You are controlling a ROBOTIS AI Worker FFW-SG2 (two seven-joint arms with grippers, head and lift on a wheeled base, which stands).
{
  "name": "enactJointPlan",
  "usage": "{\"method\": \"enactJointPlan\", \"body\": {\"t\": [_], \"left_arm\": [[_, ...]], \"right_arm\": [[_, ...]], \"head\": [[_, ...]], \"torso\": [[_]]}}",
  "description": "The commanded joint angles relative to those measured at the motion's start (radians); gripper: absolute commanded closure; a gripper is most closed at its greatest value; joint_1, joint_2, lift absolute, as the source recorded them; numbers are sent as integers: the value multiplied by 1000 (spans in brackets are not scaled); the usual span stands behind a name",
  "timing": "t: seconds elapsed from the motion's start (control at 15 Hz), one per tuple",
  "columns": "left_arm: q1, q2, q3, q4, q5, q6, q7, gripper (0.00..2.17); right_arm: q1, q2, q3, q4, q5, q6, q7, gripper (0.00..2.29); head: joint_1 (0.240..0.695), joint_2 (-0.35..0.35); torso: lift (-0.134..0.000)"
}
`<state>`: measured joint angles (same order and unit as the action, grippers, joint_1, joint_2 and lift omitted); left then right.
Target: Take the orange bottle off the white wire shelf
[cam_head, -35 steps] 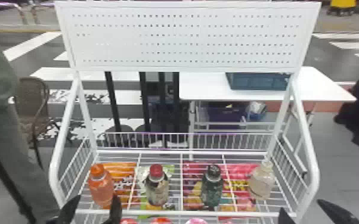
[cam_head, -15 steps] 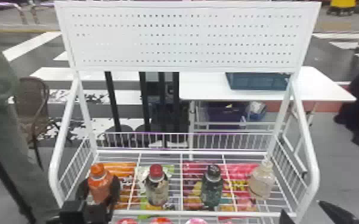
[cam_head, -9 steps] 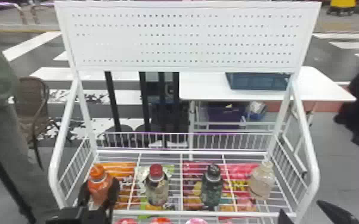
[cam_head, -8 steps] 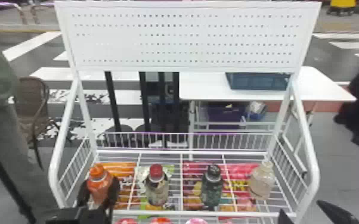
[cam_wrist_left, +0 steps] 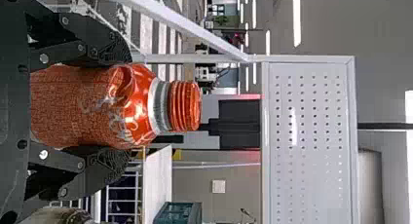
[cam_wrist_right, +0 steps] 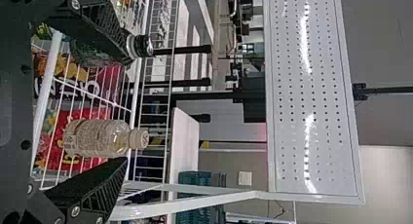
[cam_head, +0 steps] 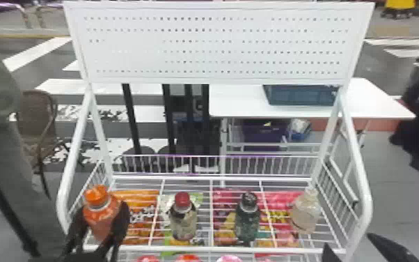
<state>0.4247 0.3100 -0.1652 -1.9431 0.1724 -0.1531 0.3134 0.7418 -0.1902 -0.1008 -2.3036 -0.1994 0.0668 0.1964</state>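
Okay, left gripper (cam_head: 103,210) has both fingers clamped on the orange bottle (cam_head: 101,218), head view 8 o'clock, at the 9 o'clock end of the white wire shelf (cam_head: 275,249). Right gripper (cam_head: 355,245): head view 4 o'clock, fingers spread.

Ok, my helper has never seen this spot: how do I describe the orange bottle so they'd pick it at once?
Find the white wire rack topped by a hole-dotted panel. The bottle is leftmost in the row of four, gripped by the black left pincer. Its cap and body are orange; the others have red, black and pale caps.
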Motion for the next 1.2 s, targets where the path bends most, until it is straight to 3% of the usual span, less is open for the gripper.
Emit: {"method": "enactJointPlan", "body": {"t": [0.0,0.4,0.53,1.13], "left_arm": [[114,-3,64,-137,-5,14,-24,637],[276,-8,111,-295,-65,76,-54,637],[287,-9,108,-304,-90,113,-60,637],[279,-22,95,-310,-91,82,-53,630]], "right_arm": [[-1,0,0,1,0,0,0,144],[2,0,-7,-5,2,0,1,144],[8,-2,-10,-10,2,0,1,144],[30,-2,-10,-31,2,0,1,144]], "head": [[499,0],[499,0],[499,0],[499,0]], "torso": [[0],[0],[0],[0]]}}
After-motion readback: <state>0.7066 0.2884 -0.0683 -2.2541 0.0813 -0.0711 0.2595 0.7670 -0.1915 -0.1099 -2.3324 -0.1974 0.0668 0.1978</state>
